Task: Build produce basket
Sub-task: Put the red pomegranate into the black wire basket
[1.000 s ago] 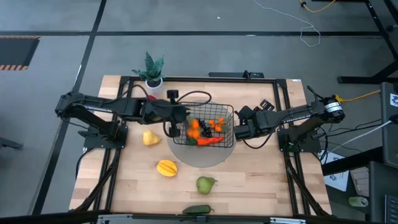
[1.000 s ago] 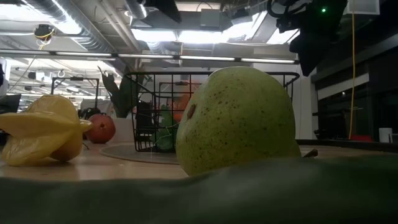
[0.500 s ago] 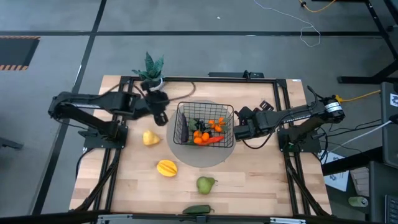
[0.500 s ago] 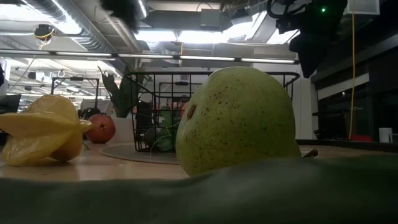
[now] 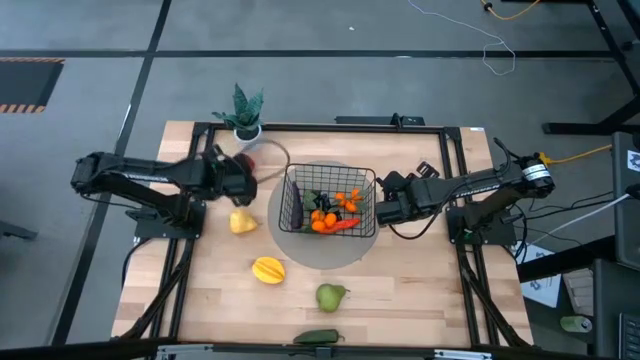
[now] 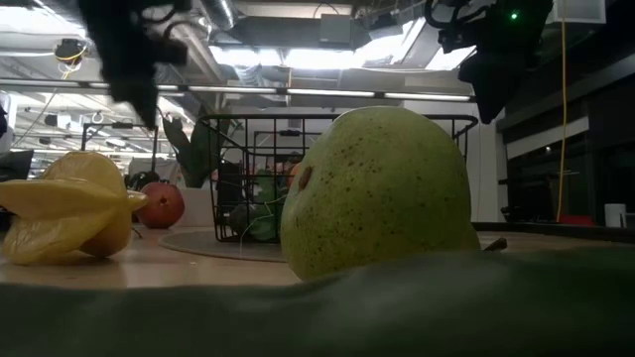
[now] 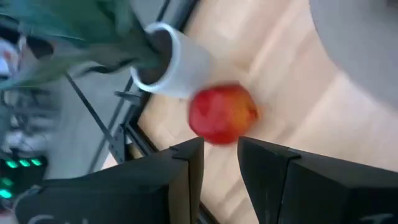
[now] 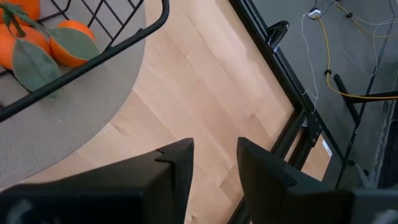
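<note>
This looks like a robotics lab or open industrial workspace. A wooden table (image 5: 400, 290) framed by black rails (image 5: 330, 126) stands on a grey floor (image 5: 300, 60) marked with lines, with loose cables (image 5: 490, 45) trailing across it. The low view shows exposed ceiling ducts (image 6: 119, 40), strip lights (image 6: 298, 55) and equipment racks (image 6: 109, 139) behind.

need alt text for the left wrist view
A red apple lies on the wooden table just beyond the left hand, whose two dark fingers stand slightly apart and empty. A white plant pot stands close behind the apple.
</note>
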